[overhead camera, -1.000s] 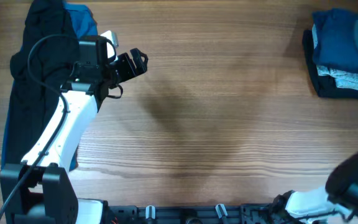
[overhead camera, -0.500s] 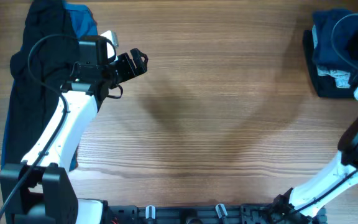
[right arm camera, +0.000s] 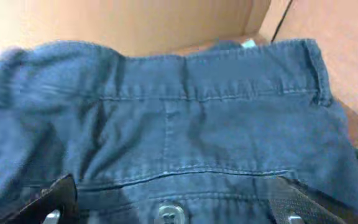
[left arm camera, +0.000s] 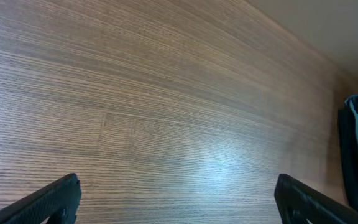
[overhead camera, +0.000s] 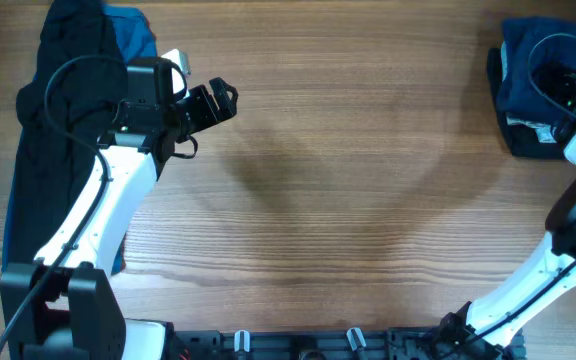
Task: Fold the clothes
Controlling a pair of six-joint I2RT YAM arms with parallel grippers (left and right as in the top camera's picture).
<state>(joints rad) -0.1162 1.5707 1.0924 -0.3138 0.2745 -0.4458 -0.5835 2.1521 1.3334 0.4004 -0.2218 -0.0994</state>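
Clothes (overhead camera: 518, 85) stacked far right, right gripper (right arm camera: 176, 198) over them — jaws wide, empty; left gripper (overhead camera: 223, 98) wide, empty too. We judge them soft, light, floppy — pinch at waistband (right arm camera: 229, 74).

Blue shorts (right arm camera: 185, 130) fill most of the frame, waistband (right arm camera: 229, 56) running across the top, metal button (right arm camera: 169, 213) at bottom centre, right gripper (right arm camera: 176, 202) fingertips spread wide in both lower corners, wooden table (right arm camera: 353, 62) at upper right.
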